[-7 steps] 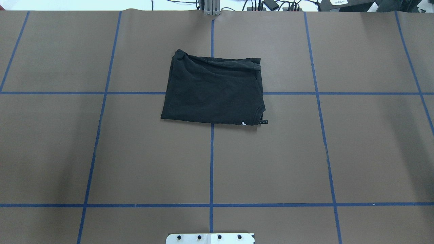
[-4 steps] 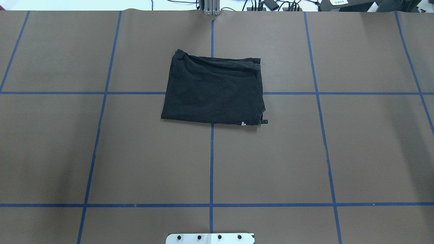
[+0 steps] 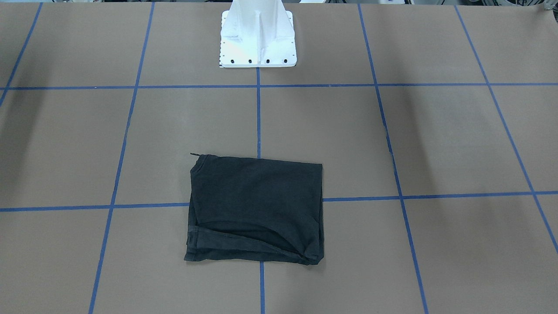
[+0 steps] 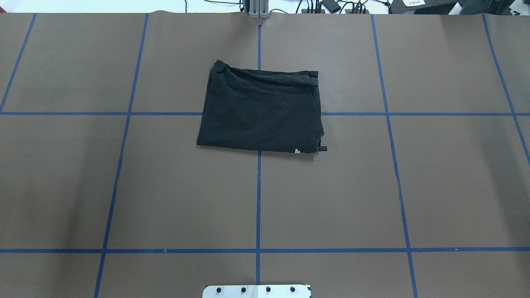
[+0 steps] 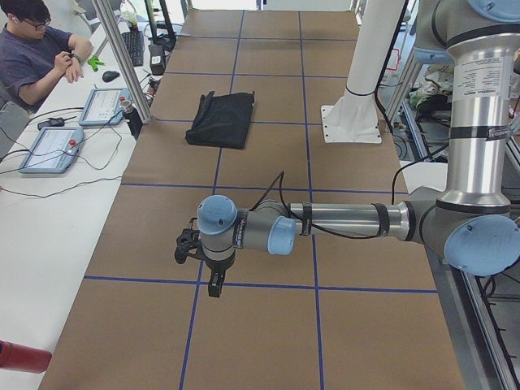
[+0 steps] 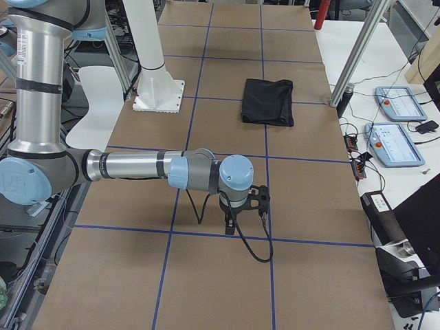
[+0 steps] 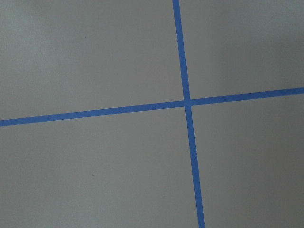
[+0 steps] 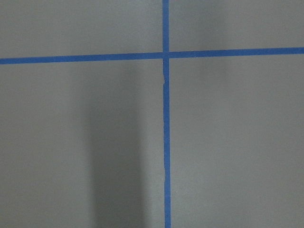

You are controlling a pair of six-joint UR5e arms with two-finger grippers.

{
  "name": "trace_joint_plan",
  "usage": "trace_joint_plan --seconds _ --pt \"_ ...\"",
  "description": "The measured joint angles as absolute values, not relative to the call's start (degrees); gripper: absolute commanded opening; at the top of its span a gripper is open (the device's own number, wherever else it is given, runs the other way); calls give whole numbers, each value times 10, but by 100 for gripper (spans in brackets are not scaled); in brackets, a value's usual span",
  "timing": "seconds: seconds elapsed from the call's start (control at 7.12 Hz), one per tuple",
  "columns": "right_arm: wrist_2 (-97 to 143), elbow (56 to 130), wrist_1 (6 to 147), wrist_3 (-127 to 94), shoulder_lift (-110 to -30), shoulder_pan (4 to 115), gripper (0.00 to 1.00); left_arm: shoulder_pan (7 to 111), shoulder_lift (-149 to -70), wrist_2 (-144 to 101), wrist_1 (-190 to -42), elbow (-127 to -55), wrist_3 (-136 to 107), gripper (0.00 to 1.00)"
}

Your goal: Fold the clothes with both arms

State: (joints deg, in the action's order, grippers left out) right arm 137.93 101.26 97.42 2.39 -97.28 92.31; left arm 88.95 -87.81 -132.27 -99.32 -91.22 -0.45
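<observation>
The black T-shirt [image 4: 261, 111] lies folded into a rough rectangle on the brown table, plain side up, with a small white mark at its near right corner. It also shows in the front view [image 3: 257, 209] and both side views [image 5: 221, 119] [image 6: 268, 102]. The left gripper [image 5: 213, 284] hangs over bare table far from the shirt; I cannot tell if it is open. The right gripper [image 6: 230, 223] hangs likewise at the other end; I cannot tell its state. Both wrist views show only brown paper and blue tape.
The white base plate [image 3: 258, 56] stands at the robot's side of the table. Blue tape lines [image 4: 258, 198] grid the surface. A seated operator [image 5: 32, 49] and teach pendants [image 5: 50, 149] [image 6: 395, 144] are on the white bench beyond the far edge.
</observation>
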Motion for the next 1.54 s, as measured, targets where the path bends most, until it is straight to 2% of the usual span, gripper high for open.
trace_joint_plan --seconds 1.54 --pt "1370 1011 974 -22 -972 928 100 889 -881 -1322 -994 -907 -5 100"
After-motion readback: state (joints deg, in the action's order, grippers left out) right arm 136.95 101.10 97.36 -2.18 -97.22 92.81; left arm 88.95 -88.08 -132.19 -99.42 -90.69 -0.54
